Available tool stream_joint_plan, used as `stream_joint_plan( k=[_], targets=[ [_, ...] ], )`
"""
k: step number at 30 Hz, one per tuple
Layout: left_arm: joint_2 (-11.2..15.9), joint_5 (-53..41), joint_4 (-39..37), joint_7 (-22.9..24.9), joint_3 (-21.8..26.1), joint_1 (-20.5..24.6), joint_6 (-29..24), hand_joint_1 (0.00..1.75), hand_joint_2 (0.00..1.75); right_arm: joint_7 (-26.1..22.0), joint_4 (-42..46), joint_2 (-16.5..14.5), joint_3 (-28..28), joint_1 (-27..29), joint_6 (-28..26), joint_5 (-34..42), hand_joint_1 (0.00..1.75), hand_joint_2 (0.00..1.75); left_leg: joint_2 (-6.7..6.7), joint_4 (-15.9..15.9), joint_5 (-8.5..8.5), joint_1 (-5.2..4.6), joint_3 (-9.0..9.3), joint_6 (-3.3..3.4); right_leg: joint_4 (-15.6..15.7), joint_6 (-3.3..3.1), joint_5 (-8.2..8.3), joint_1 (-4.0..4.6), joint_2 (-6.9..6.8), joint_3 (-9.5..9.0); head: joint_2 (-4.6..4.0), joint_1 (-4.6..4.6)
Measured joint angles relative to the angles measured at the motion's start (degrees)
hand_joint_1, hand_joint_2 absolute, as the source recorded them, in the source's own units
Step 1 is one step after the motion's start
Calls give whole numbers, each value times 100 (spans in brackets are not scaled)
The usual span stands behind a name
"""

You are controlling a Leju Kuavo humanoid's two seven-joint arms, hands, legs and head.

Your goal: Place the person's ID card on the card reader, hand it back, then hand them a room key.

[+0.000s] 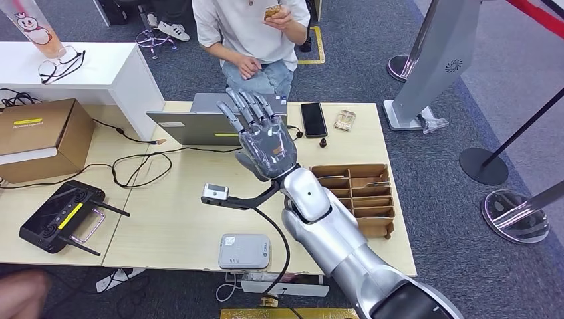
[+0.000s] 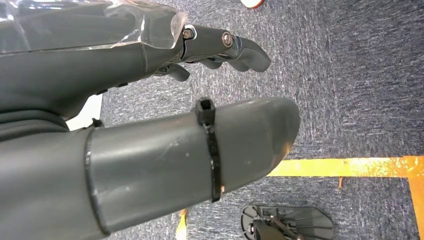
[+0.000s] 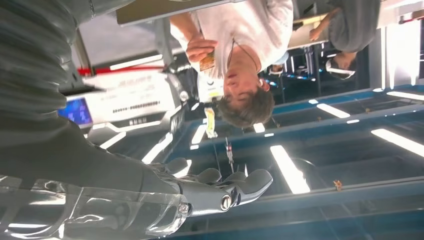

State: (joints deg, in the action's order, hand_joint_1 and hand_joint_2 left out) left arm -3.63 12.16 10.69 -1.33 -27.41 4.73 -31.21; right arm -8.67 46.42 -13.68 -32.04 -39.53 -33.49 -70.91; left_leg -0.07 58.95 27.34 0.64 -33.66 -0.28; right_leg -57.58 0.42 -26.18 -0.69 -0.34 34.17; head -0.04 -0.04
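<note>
Right hand point(image 1: 265, 138): raised above the pale wooden counter point(image 1: 179, 219), fingers spread, holding nothing. Small tan ID card point(image 1: 272, 11): beyond the counter, in the seated person's hand point(image 1: 279, 18). Left hand point(image 2: 150, 125): fingers loosely apart, holding nothing.

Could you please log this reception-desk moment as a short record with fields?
right hand: right hand raised over the table, fingers spread, holding nothing
left hand: left hand hanging above carpet, nothing in it
person: seated across the table, holding a card in one hand
card reader: small grey box near the table's front edge, nothing on it
key tray: brown divided tray beside the right arm
other items: laptop, black phone
</note>
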Motion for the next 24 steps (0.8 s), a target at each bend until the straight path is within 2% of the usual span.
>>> stream_joint_plan(
  k=[6,10,24],
  targets=[
    [3,11,0,-44,29,-28,7,0,0,-146,550,58,11,206,294,361,0,175,0,0,0,0,0,0,0,0,0,0,0,1,0,0],
    [4,10,0,-65,33,-33,15,0,0,-185,962,143,11,372,397,485,0,0,0,0,0,0,0,0,0,0,0,0,0,1,0,0],
    [7,8,0,-127,33,-32,42,0,0,-240,2147,625,2,881,407,644,0,0,0,0,0,0,0,0,1,0,0,0,0,1,0,0]
  ],
)
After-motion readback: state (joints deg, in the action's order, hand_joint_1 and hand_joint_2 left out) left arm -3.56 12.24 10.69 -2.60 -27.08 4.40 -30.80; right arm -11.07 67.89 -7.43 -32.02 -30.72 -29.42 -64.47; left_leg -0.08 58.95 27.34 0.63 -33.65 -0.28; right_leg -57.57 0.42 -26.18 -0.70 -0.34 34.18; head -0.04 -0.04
